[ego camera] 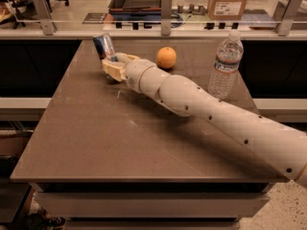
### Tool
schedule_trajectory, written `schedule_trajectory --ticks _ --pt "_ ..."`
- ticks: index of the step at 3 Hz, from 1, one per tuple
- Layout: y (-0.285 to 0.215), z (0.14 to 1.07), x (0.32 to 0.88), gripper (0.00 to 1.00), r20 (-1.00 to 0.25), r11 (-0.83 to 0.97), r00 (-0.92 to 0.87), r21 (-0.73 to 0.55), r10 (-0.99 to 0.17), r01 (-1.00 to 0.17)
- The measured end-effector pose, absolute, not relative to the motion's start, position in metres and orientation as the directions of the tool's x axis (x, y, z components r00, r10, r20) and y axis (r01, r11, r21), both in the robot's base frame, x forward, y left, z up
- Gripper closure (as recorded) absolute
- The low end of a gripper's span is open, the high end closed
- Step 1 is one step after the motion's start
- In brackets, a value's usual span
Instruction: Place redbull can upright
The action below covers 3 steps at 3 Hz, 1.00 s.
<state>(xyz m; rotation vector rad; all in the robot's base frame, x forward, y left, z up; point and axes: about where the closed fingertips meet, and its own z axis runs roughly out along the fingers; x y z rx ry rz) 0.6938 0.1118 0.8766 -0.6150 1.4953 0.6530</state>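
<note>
The redbull can (104, 46), blue and silver with a silver top, is at the far left of the brown table (96, 138). It is nearly upright, leaning a little to the left. My gripper (113, 67), with pale yellow fingers, is opening around the can's lower part, just above or on the tabletop. The can's base is hidden by the fingers. My white arm (201, 104) reaches in from the lower right across the table.
An orange (166, 57) lies just right of the gripper. A clear plastic water bottle (224, 65) stands at the table's far right, behind my arm. A counter with a glass rail, a tray and a cardboard box (228, 0) runs behind the table.
</note>
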Motion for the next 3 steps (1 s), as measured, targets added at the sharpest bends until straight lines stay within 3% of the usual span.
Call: schedule_trajectory --ticks 2,3 --pt "0.1101 0.8775 0.6949 0.12 -1.000 0.718 -0.013 0.017 0.011 -0.696" --pt "0.1095 0.8771 0.6938 0.00 -1.000 0.731 -0.005 0.008 0.006 -0.683"
